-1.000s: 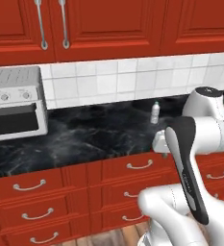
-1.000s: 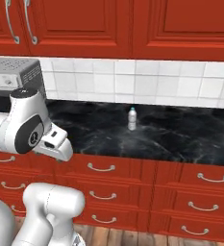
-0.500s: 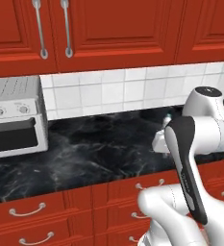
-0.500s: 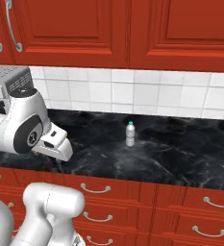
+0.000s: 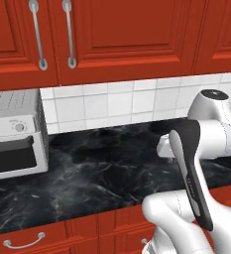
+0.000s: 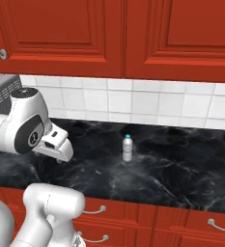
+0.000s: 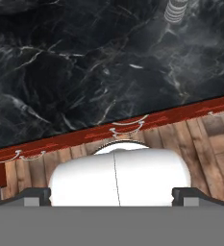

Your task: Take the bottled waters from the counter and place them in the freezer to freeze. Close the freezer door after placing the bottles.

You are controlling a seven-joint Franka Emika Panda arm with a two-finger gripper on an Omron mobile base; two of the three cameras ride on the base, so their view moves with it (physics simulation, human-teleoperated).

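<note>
Claw (image 7: 113,199) spread wide, nothing between tips, over front edge of surface (image 6: 181,178). Clear bottle (image 6: 127,148) w/ teal cap upright mid-surface, well apart from claw, twd tile wall. Bottle base (image 7: 176,10) at top of hand view. Toaster oven (image 5: 10,136) far left of bottle.

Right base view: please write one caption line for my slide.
Clear water bottle stands upright on the black marble counter, apart from the robot's open gripper to its left.

Glossy black veined marble counter (image 6: 181,178), clear ribbed plastic bottle (image 6: 127,148), red wooden drawers (image 6: 181,226).
</note>
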